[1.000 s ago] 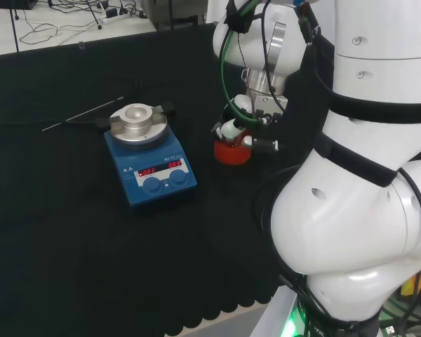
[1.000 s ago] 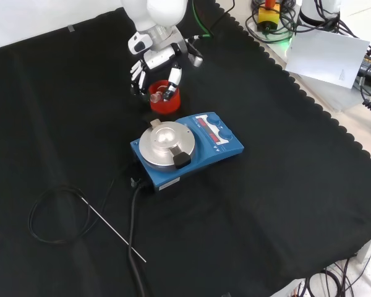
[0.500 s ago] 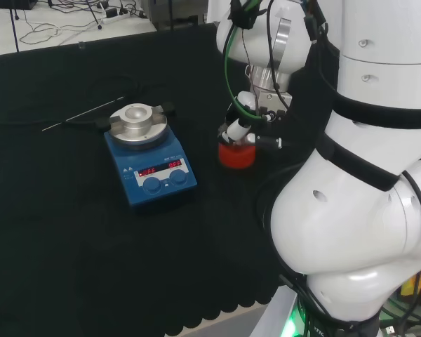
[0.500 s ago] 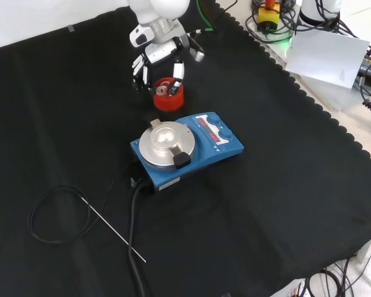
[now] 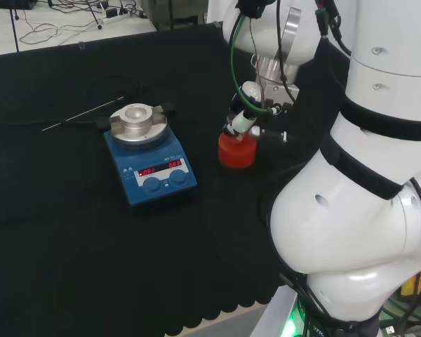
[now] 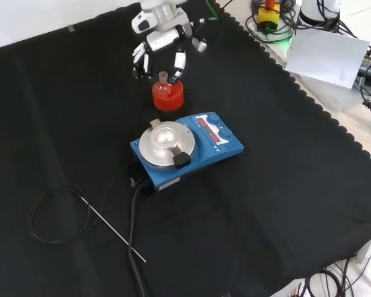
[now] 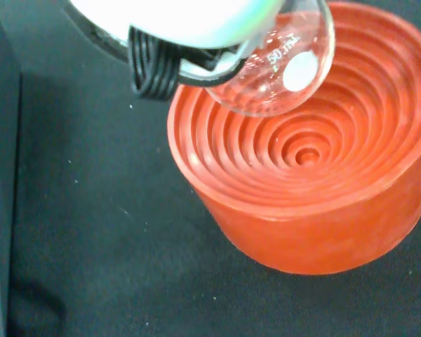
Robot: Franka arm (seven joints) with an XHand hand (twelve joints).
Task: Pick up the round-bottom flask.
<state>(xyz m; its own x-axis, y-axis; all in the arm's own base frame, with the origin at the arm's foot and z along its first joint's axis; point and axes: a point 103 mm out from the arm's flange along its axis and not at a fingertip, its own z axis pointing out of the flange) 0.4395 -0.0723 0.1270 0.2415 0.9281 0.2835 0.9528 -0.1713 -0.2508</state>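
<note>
Where the black cloth covered the table (image 6: 284, 185), the following stood at the moment recorded. Item one: a round-bottom flask (image 7: 284, 67) of clear glass, lifted clear of its stand; the wrist view showed its bulb above the ribbed hollow, apart from the rings. Item two: a red ribbed stand (image 6: 167, 97), upright on the cloth, just beyond the stirrer in the front view. Item three: the hand (image 6: 159, 52), above the stand, its fingers (image 6: 179, 62) curled down around the flask's neck and pinching it. Item four: a blue magnetic stirrer (image 6: 188, 147) with a round metal top plate, near the stand but apart from it. Item five: a thin metal rod (image 6: 114, 231) and a looped black cable (image 6: 49, 213), lying well apart from the stand, nearer the front camera.
</note>
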